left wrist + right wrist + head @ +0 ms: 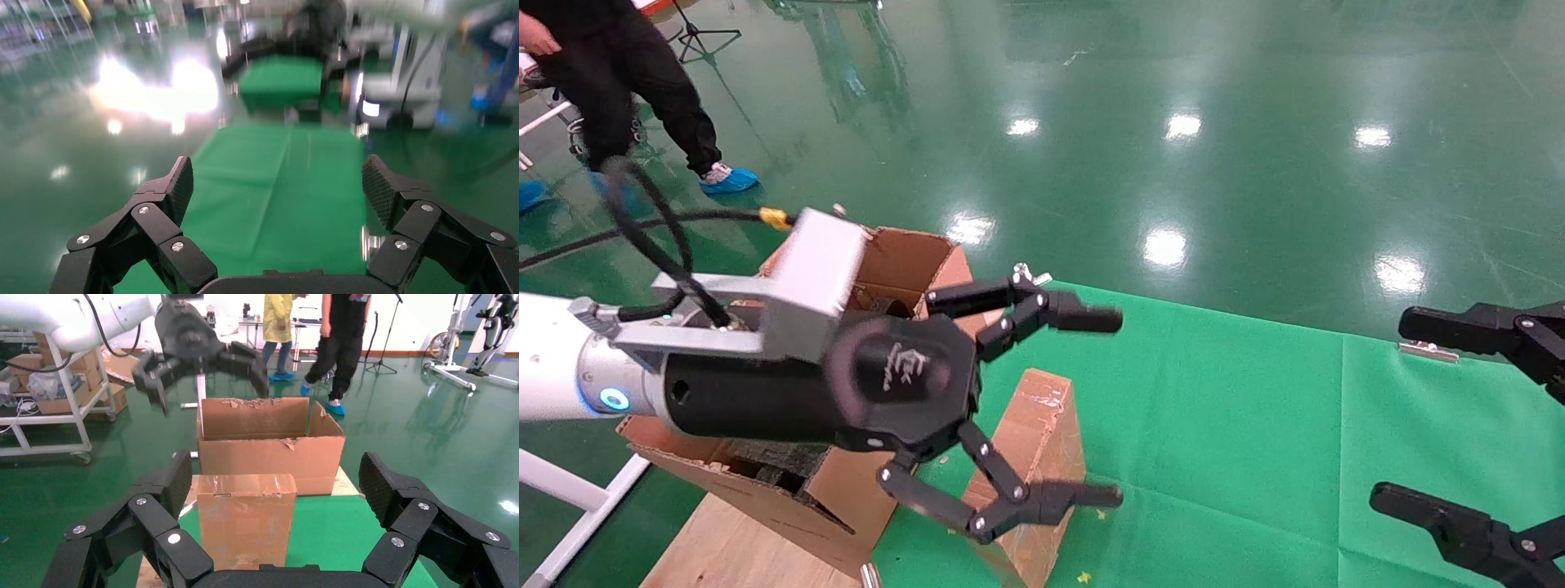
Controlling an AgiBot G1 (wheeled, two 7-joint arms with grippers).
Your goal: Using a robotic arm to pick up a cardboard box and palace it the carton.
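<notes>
Left gripper (pixel 1103 407) spread above cardboard box (pixel 1038 457)

Your left tool (pixel 1120 407) hid much of the carton (pixel 903 261) and part of the box (pixel 1042 441); the right tool (pixel 1406 412) was cut off at the edge.

The right gripper (pixel 272 496) is holding its black fingers (pixel 168 484) spread wide, framing the cardboard box (pixel 246 519), which is standing upright on the green cloth (pixel 330 530) with shiny tape across its top edge. Just beyond it the carton (pixel 269 454) is sitting with its ragged torn flaps open, and the robotic arm (pixel 79 318) is reaching in above it, its own gripper (pixel 205 376) spread apart over the cardboard box. Farther off, two people (pixel 339 346) are standing on the glossy green floor (pixel 428 422), and a white shelf trolley (pixel 52 410) is carrying brown boxes.
</notes>
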